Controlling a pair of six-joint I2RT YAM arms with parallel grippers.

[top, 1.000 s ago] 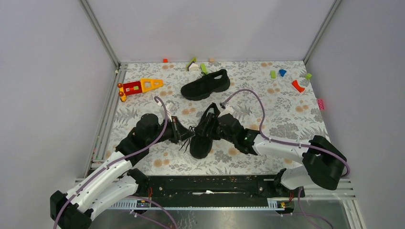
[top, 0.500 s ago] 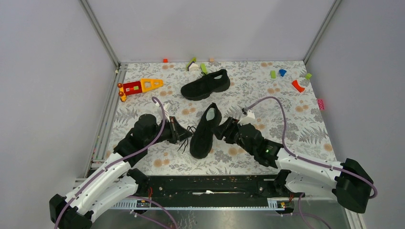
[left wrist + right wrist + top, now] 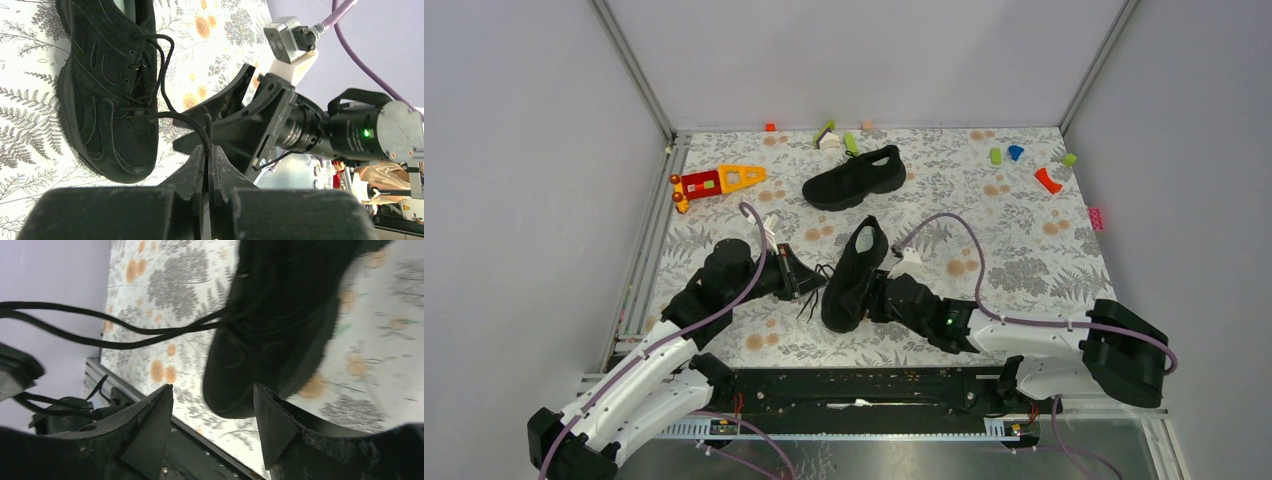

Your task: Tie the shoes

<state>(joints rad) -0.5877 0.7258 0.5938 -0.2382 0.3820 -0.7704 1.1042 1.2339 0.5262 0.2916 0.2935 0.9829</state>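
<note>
Black lace (image 3: 208, 132) pinched by the left gripper (image 3: 207, 150); right gripper (image 3: 212, 390) spread wide at the toe.
The near shoe (image 3: 852, 275) lies mid-mat (image 3: 1024, 250), toe toward the arms, its lace running into the left's closed jaws. The right's jaws hold nothing; the toe sits just ahead, between the fingers (image 3: 150, 430), contact unclear. The far shoe (image 3: 854, 177) lies well behind.

We log the left gripper (image 3: 207, 152) pinched tight on a lace (image 3: 192, 120), arm raised just left of the near shoe (image 3: 852, 272). The right gripper (image 3: 212, 392) sits low beside that shoe's toe, jaws apart.
</note>
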